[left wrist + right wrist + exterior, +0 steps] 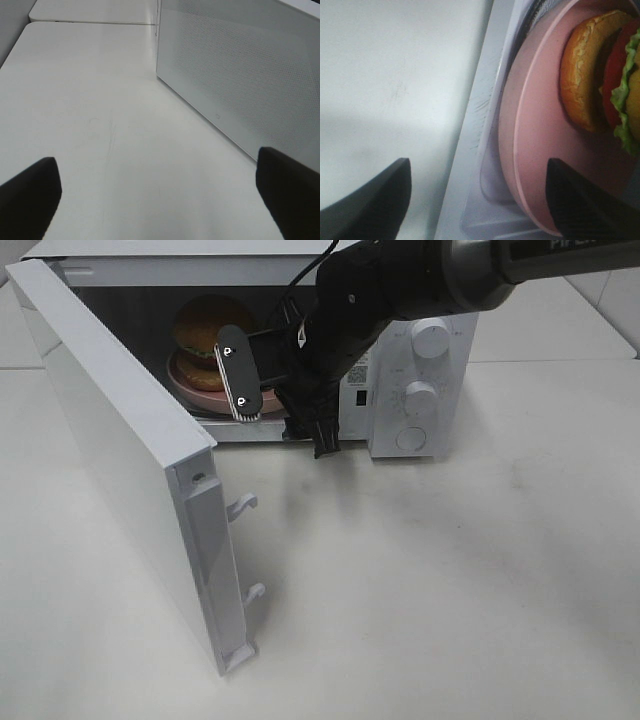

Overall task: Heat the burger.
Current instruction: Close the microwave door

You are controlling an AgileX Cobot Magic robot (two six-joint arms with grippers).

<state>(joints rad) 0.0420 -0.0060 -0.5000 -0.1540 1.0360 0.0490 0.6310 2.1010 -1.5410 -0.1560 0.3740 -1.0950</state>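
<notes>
The burger (585,70) lay on its pink plate (530,150) inside the microwave (432,300), straight ahead of the right gripper (479,170), open and empty

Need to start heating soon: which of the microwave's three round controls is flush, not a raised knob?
The lowest control; the upper knob and middle knob stick out.
</notes>
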